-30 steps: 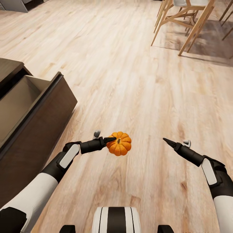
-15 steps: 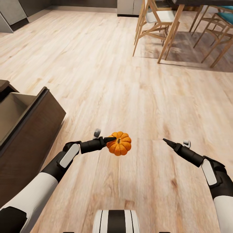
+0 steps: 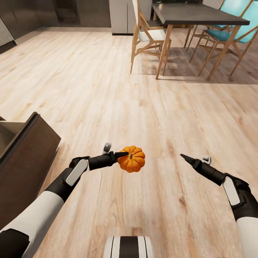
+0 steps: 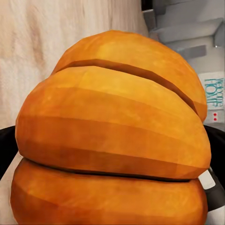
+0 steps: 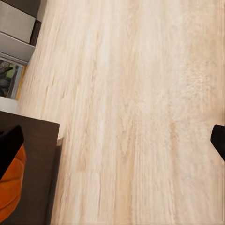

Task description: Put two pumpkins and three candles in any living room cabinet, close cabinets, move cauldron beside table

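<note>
An orange pumpkin (image 3: 132, 159) hangs above the wood floor, and my left gripper (image 3: 124, 155) is shut on it. The left wrist view is close on its ribbed orange skin (image 4: 112, 131). The cabinet (image 3: 30, 145) stands at the left edge, dark brown, with one drawer pulled open and pale inside. It lies to the left of the pumpkin, apart from it. My right gripper (image 3: 184, 156) floats over bare floor to the right, open and holding nothing. In the right wrist view its black fingertips (image 5: 218, 139) stand wide apart, with the cabinet top (image 5: 30, 159) and pumpkin (image 5: 9, 187) at one edge.
A dark dining table (image 3: 195, 14) on pale wooden legs stands at the far right, with a white-seated chair (image 3: 150, 34) and teal chairs (image 3: 224, 32) around it. Dark kitchen cupboards (image 3: 43, 14) line the far wall. Open floor (image 3: 107, 89) stretches ahead.
The whole view has shifted: the camera has moved, so the cabinet sits further to the left and the table and chairs show more fully. Both arms and the held pumpkin keep their pose.
</note>
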